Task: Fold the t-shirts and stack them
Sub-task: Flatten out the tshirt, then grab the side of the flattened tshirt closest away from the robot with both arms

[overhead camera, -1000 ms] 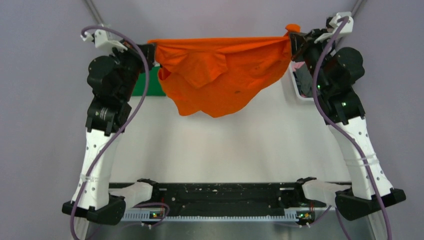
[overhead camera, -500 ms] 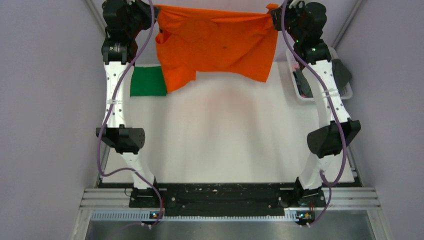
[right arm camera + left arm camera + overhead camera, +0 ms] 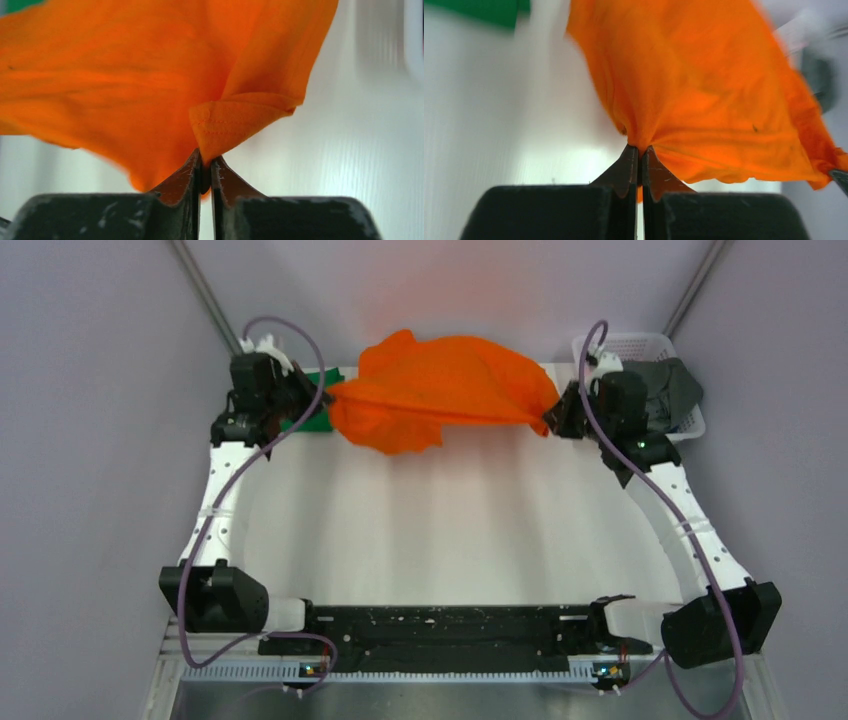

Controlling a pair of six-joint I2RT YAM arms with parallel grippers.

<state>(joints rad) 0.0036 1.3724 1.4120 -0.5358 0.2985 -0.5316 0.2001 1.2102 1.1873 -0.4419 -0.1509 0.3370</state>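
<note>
Orange t-shirt (image 3: 440, 390) is stretched between the two pincers. Its long axis runs left to right over the far part of the counter (image 3: 450, 530), and the cloth is billowed and bunched along its middle. I cannot tell whether its lower folds touch the counter.

The left pincer (image 3: 640, 150) is clamped tight on the shirt's left end, with cloth pinched between its fingers. The right pincer (image 3: 204, 157) grips a hemmed corner at the shirt's right end.

Just off the shirt's left end, partly hidden by the left arm, the green t-shirt (image 3: 310, 420) lies flat. On the shirt's near side the white counter spreads wide toward the arm bases.

Past the shirt's right end stands a white lattice basket (image 3: 625, 342). The dark grey t-shirt (image 3: 672, 390) is heaped in it and hangs over its rim.
</note>
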